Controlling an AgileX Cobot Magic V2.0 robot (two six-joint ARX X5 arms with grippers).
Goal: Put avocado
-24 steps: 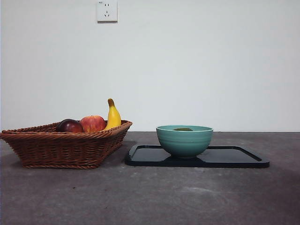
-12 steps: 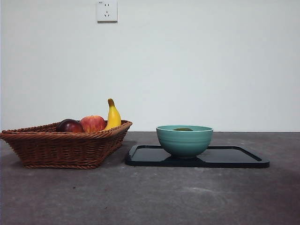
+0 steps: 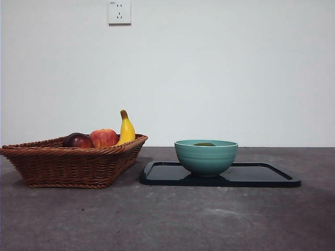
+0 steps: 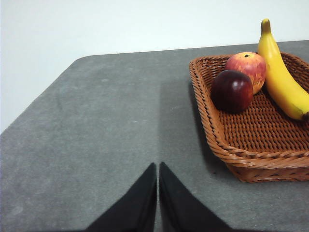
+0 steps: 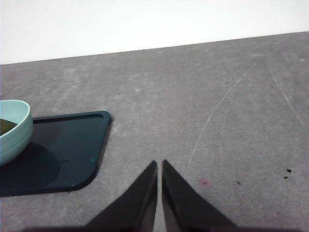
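Avocado [image 3: 204, 144] in the teal bowl [image 3: 205, 157], only its dark green top showing over the rim in front view; a sliver of it also visible inside the bowl [image 5: 10, 130] in right wrist view

Bowl on the black tray [image 3: 261, 175], toward the tray's basket-side end

Left gripper [image 4: 157, 169] closed, jaw tips together, holding nothing, over bare table [image 4: 96, 135]. Basket [image 4: 212, 140] ahead of it and off to one side, apart from the tips

Right gripper [image 5: 159, 166] closed too, tips together, empty, over bare table [image 5: 217, 121]. Tray corner [image 5: 91, 145] near it on one side, not touching; bowl further out on the same side, cut by the frame edge

Neither arm visible in front view

Wicker basket [image 3: 73, 164] beside the tray, small gap between them. In basket: dark red fruit [image 3: 77, 140], red apple [image 3: 103, 137], banana [image 3: 125, 129] leaning stem-up against the back wall. Dark fruit touching the apple, banana just beside the apple

Wall socket [image 3: 119, 11] high on the wall above the basket
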